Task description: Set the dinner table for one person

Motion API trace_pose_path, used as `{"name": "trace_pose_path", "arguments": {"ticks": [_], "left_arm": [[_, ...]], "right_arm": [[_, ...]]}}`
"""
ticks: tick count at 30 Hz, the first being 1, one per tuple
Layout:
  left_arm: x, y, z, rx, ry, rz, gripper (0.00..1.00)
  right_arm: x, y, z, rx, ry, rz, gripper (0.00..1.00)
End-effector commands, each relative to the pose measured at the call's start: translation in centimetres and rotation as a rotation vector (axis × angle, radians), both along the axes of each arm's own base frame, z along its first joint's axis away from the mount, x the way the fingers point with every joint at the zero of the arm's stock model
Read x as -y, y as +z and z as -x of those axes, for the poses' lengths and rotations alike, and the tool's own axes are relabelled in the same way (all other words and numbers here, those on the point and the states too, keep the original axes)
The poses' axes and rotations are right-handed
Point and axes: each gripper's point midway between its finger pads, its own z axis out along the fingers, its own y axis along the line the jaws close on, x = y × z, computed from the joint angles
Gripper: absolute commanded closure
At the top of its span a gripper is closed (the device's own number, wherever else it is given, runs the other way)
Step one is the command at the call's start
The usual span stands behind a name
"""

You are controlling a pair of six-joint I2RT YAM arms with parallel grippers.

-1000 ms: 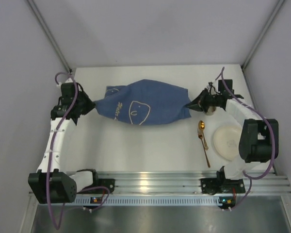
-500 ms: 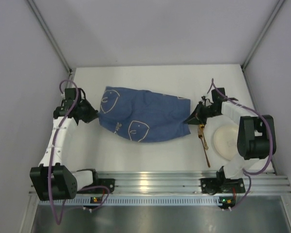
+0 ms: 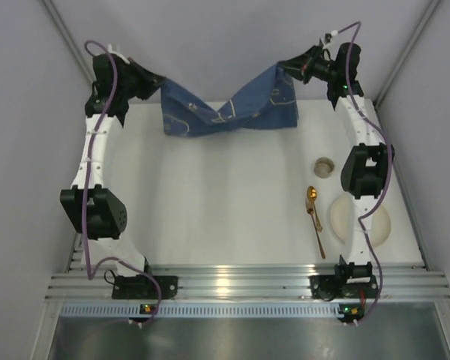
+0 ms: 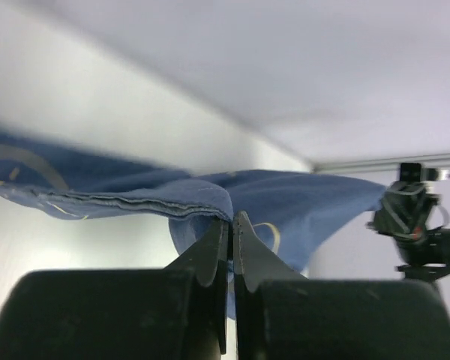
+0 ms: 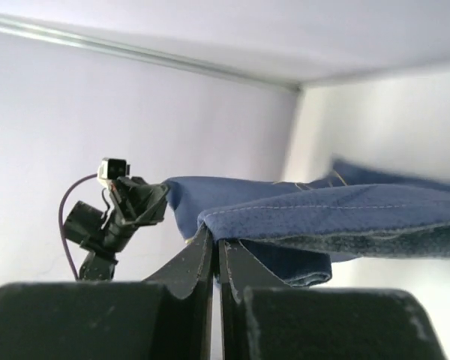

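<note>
A blue cloth (image 3: 229, 109) with white line drawings hangs stretched in the air over the far edge of the white dinner table (image 3: 210, 202). My left gripper (image 3: 159, 84) is shut on its left corner, and my right gripper (image 3: 283, 69) is shut on its right corner. Both arms are raised high and far back. The cloth sags in the middle. The left wrist view shows the cloth (image 4: 135, 195) pinched in the jaws, with the right gripper (image 4: 376, 217) beyond. The right wrist view shows the cloth (image 5: 345, 214) pinched likewise, with the left gripper (image 5: 163, 196) opposite.
A gold spoon (image 3: 314, 217) lies on the table's right side. A cream plate (image 3: 379, 221) sits right of it, partly behind the right arm. A small cup (image 3: 324, 166) stands farther back. The aluminium rail (image 3: 240, 285) runs along the near edge.
Both grippers have lifted the blue cloth off the table and carried it up and toward the far edge. The cup, hidden before by the right gripper, now shows.
</note>
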Motion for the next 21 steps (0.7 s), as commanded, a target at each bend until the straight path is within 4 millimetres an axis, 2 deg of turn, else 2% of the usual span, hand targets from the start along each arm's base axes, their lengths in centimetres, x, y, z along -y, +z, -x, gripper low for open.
{"name": "trace_pose_path", "arguments": {"ticks": [1,2,3,5,6,7,8,9,10,11,12,13,14,15,16,17,18,20,21], "left_arm": [[0.7,18.5,3.7,0.464,-0.035,-0.066,1.00],[0.5,19.0,4.3,0.473,-0.030,-0.089,1.00],[0.0,19.9,5.6,0.499,-0.013,-0.142,1.00],[-0.4,16.8,6.6,0.423,-0.008,-0.179,1.00],[-0.5,17.1,8.7,0.445,-0.010,-0.207,1.00],[-0.7,11.7,8.7,0.330,-0.014,-0.212,1.00],[-0.8,11.1,10.7,0.328,-0.008,-0.220,1.00],[-1.0,8.6,11.2,0.278,-0.010,-0.225,1.00],[-1.0,2.7,11.8,0.156,-0.023,-0.224,1.00],[-1.0,1.1,13.3,0.123,-0.021,-0.229,1.00],[-1.6,-1.7,14.1,0.046,0.003,-0.224,1.00],[-2.4,-7.2,15.5,-0.088,0.033,-0.225,1.00],[-3.1,-9.0,16.7,-0.136,0.059,-0.222,1.00],[-4.2,-11.8,18.1,-0.234,0.097,-0.207,1.00],[-4.7,-15.4,19.8,-0.327,0.111,-0.206,1.00],[-5.6,-17.0,20.6,-0.375,0.145,-0.232,1.00],[-6.7,-18.7,22.1,-0.462,0.175,-0.244,1.00],[-7.8,-20.7,23.6,-0.568,0.202,-0.253,1.00],[-8.6,-20.8,23.9,-0.595,0.228,-0.250,1.00]], "right_arm": [[1.7,20.4,8.0,0.508,0.033,-0.216,1.00],[2.0,20.7,8.9,0.526,0.025,-0.208,1.00],[2.1,20.2,10.6,0.524,0.020,-0.182,1.00],[2.1,18.6,12.2,0.504,0.017,-0.149,1.00],[2.0,16.0,13.6,0.459,0.020,-0.121,1.00],[1.9,14.3,14.2,0.427,0.026,-0.107,1.00],[1.7,12.4,14.9,0.396,0.039,-0.096,1.00],[1.6,8.0,15.7,0.306,0.042,-0.080,1.00],[1.7,5.7,16.1,0.267,0.040,-0.067,1.00],[1.7,1.1,17.0,0.156,0.036,-0.054,1.00],[1.7,-1.3,17.6,0.140,0.037,-0.024,1.00],[1.7,-3.7,18.1,0.096,0.037,-0.005,1.00],[1.6,-7.6,19.1,0.002,0.050,0.014,1.00],[1.4,-10.3,20.0,-0.048,0.072,0.054,1.00],[1.4,-12.4,20.8,-0.101,0.082,0.076,1.00],[1.6,-15.3,21.4,-0.180,0.076,0.113,1.00],[1.9,-18.9,23.6,-0.311,0.109,0.178,0.99],[2.5,-22.6,25.2,-0.442,0.119,0.257,0.76],[3.0,-23.7,25.9,-0.451,0.136,0.305,0.65]]}}
